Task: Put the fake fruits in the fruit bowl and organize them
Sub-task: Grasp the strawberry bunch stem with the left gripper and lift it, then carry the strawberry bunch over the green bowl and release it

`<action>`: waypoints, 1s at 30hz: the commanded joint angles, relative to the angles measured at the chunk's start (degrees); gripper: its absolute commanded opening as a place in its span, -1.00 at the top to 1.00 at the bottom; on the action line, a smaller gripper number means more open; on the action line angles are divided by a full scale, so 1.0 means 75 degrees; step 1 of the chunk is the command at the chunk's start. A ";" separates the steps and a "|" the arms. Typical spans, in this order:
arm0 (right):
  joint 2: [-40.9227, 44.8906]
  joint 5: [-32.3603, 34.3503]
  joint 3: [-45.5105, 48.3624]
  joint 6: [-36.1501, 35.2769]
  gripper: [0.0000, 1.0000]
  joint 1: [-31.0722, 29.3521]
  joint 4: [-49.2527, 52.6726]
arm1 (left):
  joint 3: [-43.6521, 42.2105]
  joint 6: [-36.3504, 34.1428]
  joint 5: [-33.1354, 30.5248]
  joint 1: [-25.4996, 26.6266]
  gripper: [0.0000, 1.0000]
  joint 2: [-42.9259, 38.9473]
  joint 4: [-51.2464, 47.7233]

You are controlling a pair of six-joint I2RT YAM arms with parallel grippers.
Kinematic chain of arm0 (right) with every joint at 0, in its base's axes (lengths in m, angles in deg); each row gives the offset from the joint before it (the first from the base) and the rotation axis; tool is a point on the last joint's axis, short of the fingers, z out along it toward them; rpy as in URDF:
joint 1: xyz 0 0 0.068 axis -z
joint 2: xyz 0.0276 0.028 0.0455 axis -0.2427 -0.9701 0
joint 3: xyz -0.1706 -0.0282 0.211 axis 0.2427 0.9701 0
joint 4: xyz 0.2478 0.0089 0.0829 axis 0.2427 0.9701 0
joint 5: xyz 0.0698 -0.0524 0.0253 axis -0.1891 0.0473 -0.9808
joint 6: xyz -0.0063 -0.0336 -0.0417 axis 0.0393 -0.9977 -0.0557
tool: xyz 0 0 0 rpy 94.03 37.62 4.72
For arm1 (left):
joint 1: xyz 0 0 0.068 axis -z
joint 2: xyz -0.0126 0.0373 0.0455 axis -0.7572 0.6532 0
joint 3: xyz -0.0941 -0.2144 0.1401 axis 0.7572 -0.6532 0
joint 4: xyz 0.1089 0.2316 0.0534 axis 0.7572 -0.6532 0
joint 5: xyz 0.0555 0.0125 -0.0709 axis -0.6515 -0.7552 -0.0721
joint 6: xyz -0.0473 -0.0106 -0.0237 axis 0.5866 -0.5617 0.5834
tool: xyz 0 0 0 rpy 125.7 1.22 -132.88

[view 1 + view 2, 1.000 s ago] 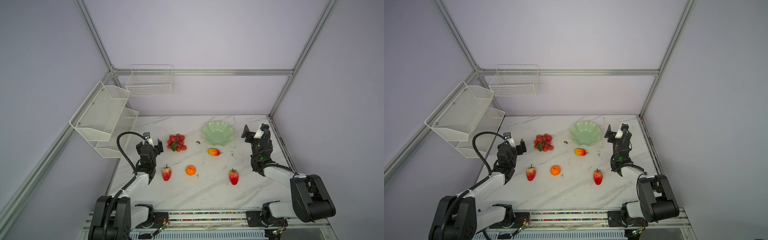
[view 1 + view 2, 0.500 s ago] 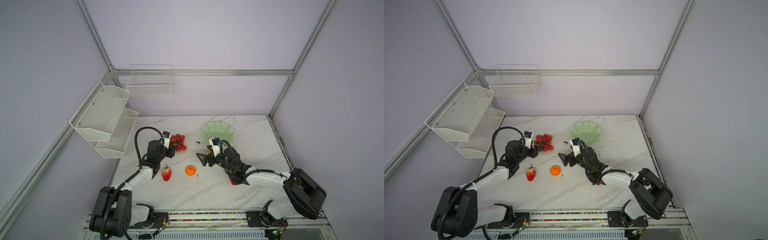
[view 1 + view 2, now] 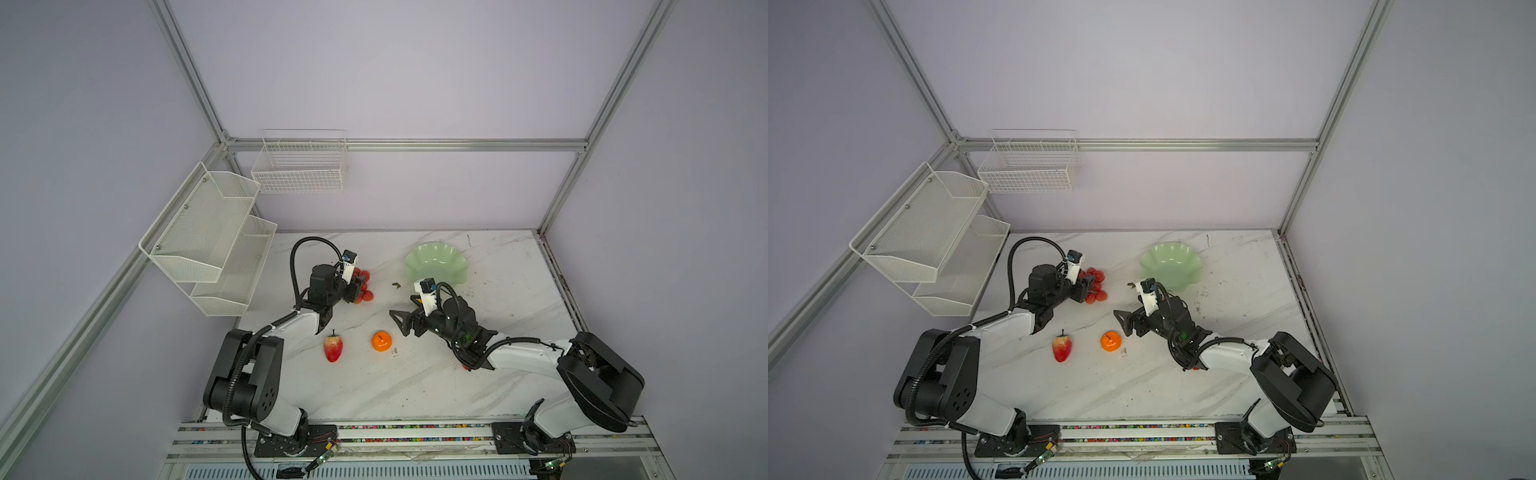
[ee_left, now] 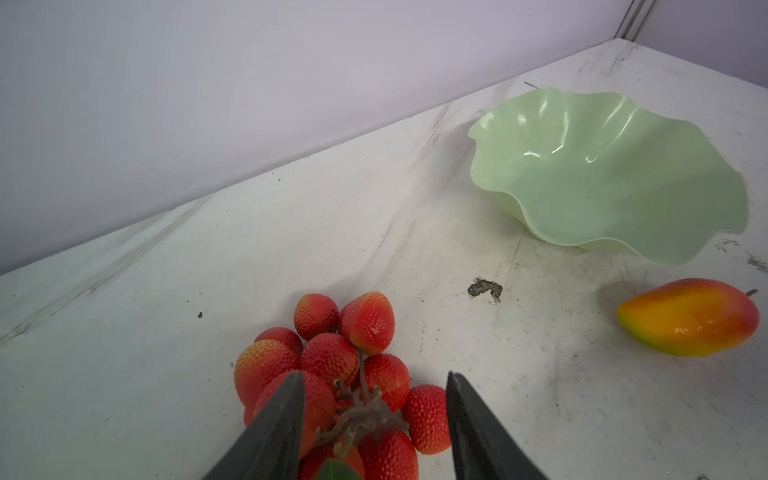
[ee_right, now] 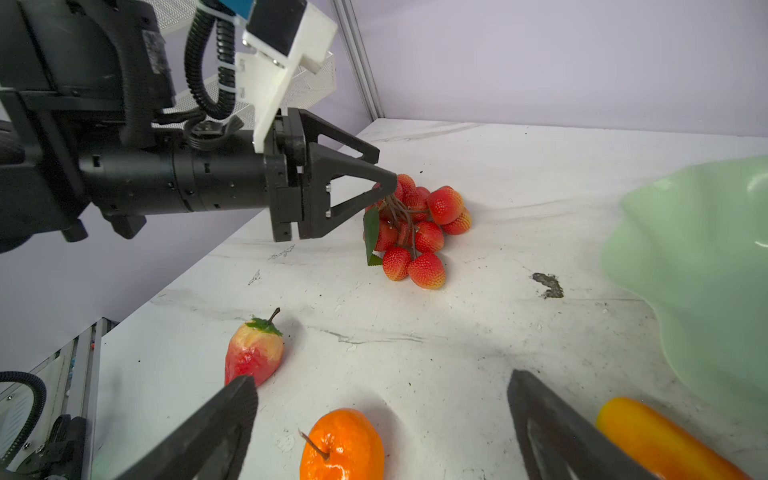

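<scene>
The berry cluster point(image 3: 365, 286) point(image 3: 1098, 284) point(image 4: 345, 332) point(image 5: 419, 232) lies on the marble table, and my left gripper point(image 3: 356, 291) point(image 3: 1090, 286) point(image 4: 374, 376) point(image 5: 388, 187) is closing around its stem end, still half open. My right gripper point(image 3: 398, 323) point(image 3: 1121, 323) point(image 5: 380, 378) stands wide open just above and behind the orange point(image 3: 381, 340) point(image 3: 1111, 340) point(image 5: 343, 444), touching nothing. A strawberry point(image 3: 333, 349) point(image 3: 1062, 349) point(image 5: 253, 353) lies left of the orange. The mango point(image 4: 690, 318) point(image 5: 656, 440) lies beside the right gripper, hidden in both top views. The pale green fruit bowl point(image 3: 436, 266) point(image 3: 1171, 266) point(image 4: 615, 166) point(image 5: 706, 270) holds no fruit.
A sliver of red point(image 3: 465, 368) point(image 3: 1192, 368) shows under the right forearm. A dark scrap point(image 3: 395, 285) point(image 4: 484, 289) lies between cluster and bowl. A white mesh shelf point(image 3: 208, 232) and a wire basket point(image 3: 299, 166) hang on the left and back walls.
The right arm swung from the table's right edge to the middle above the orange. The left gripper reached forward to the berry cluster and its jaws narrowed around it.
</scene>
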 commanded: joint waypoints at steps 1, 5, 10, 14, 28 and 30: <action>0.0145 -0.0001 0.0121 -0.0124 -0.95 -0.0030 -0.0218 | 0.0843 -0.0279 -0.0322 0.0050 -0.03 0.0211 0.0180; 0.0218 0.0055 0.0050 -0.0307 -0.95 -0.0032 0.0035 | 0.1015 -0.0294 -0.0326 0.0063 0.15 0.0438 0.0042; 0.0630 0.0335 0.0126 -0.0380 -0.95 -0.0025 0.0205 | 0.1014 -0.0291 -0.0230 0.0085 0.62 0.0349 0.0003; 0.1209 0.0736 0.0343 -0.0291 -0.95 -0.0021 0.0228 | 0.1056 -0.0276 -0.0276 0.0097 0.80 0.0070 -0.0104; 0.3284 0.1347 0.0574 0.0737 -0.95 0.0841 0.2423 | 0.2848 -0.0196 -0.0537 0.1141 1.00 -0.0588 -0.0745; 0.3624 0.1360 0.0753 0.0808 -0.95 0.1011 0.2522 | 0.3442 -0.0204 -0.0625 0.1481 1.00 -0.0299 -0.0897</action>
